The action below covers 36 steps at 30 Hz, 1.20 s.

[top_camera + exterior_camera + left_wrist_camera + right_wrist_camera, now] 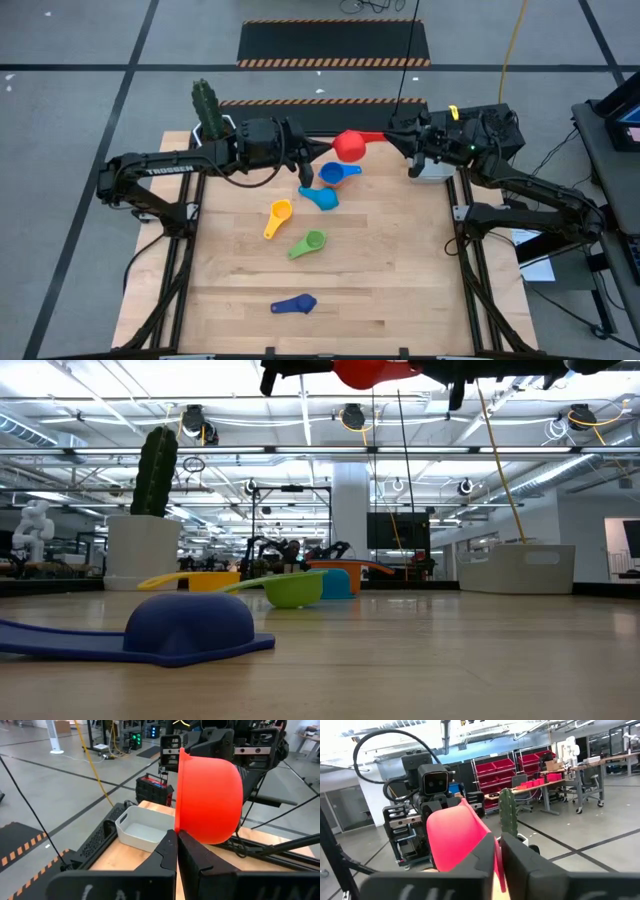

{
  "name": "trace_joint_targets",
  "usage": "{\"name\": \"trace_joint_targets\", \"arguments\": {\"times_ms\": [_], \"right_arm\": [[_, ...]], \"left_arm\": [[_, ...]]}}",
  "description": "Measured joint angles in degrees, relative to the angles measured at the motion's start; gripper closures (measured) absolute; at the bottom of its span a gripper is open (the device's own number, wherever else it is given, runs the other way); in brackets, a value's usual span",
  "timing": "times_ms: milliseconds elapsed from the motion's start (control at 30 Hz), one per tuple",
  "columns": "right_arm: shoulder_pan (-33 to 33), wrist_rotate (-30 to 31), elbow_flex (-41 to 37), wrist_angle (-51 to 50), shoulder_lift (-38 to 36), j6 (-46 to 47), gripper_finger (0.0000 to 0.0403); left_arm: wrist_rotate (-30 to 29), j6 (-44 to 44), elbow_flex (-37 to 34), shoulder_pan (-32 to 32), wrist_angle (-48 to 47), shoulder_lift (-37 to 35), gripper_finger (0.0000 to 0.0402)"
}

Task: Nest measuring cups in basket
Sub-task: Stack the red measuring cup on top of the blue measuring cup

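the red cup [349,146] hangs above the surface's [380,280] far edge, its handle pinched by the closed right gripper [392,134], the closed left gripper [305,172] at the bowl; only one should carry it level to the basket [436,167].

Both your arms are stretched inward over the far half of the tabletop, wrists raised well above it, facing each other. Left gripper [306,172] has its jaws closed flat together, tips pointing toward the right arm. Right gripper [392,135] has its jaws clamped on the handle of the red measuring cup [349,146], held high between the two wrists.
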Motion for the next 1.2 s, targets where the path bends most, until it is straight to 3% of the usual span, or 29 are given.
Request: {"name": "trace_joint_targets", "arguments": {"times_ms": [367, 800, 1200], "right_arm": [[-0.02, -0.9, 0.0, 0.0, -0.02, -0.12, 0.0398], [0.0, -3.22, 0.02, -4.36, 0.02, -0.33, 0.0308], [0.0, -4.09, 0.02, -7.22, 0.02, -1.52, 0.0301]], "left_arm": [[0.16, -0.13, 0.0, -0.04, 0.04, 0.0, 0.0401], [1.03, -0.17, 0.0, 0.02, 0.07, 0.0, 0.0401], [1.16, -0.33, 0.02, 0.01, -2.87, 0.0, 0.0401]]}}
